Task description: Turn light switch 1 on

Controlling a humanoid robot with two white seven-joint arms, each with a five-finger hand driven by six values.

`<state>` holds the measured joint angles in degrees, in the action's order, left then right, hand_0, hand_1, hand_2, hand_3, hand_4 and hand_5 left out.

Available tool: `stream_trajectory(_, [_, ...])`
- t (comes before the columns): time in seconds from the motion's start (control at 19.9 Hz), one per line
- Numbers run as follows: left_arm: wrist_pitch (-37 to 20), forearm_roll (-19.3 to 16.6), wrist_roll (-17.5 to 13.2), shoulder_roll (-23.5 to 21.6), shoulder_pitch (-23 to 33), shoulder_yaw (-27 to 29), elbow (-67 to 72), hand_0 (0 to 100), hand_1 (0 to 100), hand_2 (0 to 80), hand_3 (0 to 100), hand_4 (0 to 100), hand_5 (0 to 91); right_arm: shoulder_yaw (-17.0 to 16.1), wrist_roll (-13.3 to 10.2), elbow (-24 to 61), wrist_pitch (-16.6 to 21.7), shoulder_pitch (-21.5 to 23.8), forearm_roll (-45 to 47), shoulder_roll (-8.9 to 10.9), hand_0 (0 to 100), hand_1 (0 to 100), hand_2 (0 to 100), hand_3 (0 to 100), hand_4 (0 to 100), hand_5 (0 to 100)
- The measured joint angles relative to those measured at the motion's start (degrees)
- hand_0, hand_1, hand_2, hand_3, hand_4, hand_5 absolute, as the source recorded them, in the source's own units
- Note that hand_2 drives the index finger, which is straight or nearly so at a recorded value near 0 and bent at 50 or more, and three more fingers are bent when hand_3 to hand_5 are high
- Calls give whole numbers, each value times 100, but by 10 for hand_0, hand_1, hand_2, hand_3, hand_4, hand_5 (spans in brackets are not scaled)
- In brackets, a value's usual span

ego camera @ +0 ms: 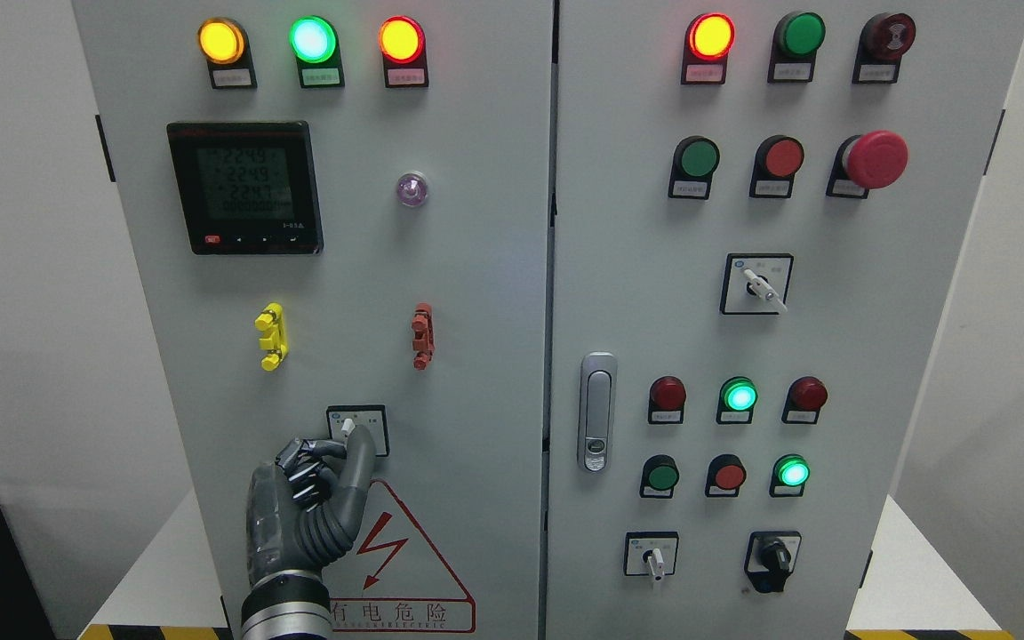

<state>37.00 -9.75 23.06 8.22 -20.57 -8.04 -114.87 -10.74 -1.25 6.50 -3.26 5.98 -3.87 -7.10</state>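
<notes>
The rotary selector switch (pixel 357 430) sits in a black-framed square plate low on the left cabinet door, its white knob (pixel 348 427) pointing roughly upward. My left hand (pixel 340 445) rises from the bottom edge and pinches that knob. The thumb (pixel 358 455) lies along the knob's right side and the curled fingers (pixel 306 460) press in from its left. The hand covers the lower part of the knob and the plate's lower part. My right arm does not show.
Above the switch are a yellow clip (pixel 271 336), a red clip (pixel 422 335), a digital meter (pixel 245 188) and three lit lamps. A red warning triangle (pixel 401 556) is below. The right door carries a handle (pixel 597 412), buttons, lamps and more selector switches.
</notes>
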Motion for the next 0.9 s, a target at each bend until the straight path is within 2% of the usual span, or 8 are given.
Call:
stream_trajectory(0.55, [-14, 15, -49, 1, 4, -8, 45, 513, 505, 605, 1000, 1000, 887, 0, 0, 0, 0, 0, 0, 0, 0, 0, 0, 0, 0, 0])
stream_trajectory(0.9, [-40, 17, -32, 1, 5, -9, 55, 562, 408, 612, 1000, 1000, 887, 1, 0, 0, 0, 0, 0, -1, 0, 0, 0, 0, 0, 0])
